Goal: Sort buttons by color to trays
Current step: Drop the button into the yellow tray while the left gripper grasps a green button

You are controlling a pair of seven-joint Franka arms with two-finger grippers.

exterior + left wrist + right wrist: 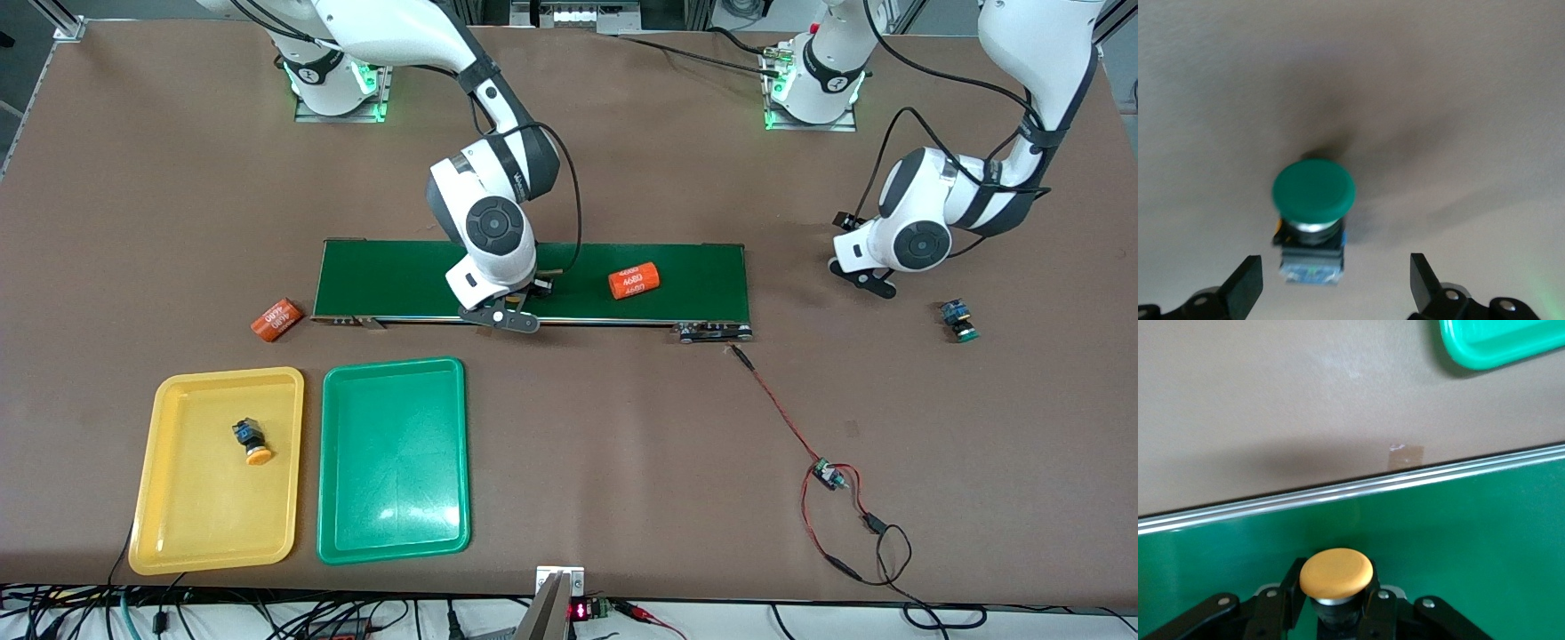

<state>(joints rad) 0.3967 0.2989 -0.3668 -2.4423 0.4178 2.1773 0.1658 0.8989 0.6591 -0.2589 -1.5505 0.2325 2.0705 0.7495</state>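
I see my right gripper (1331, 613) over the conveyor belt (400, 280), jaws clamped on a yellow-capped button (1336, 573). My left gripper (1337, 283) hangs wide, a green-capped button (1313, 190) lying off to the side of its jaws on the table (1238, 80).

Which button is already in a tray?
The yellow-capped button lying in the yellow tray. The other yellow-capped button is in the right gripper over the conveyor belt; the green-capped button lies on the table.

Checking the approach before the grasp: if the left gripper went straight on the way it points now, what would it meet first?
Most likely the bare table top; the green button lies off to the side of the open left gripper's fingers; depth is hard to judge.
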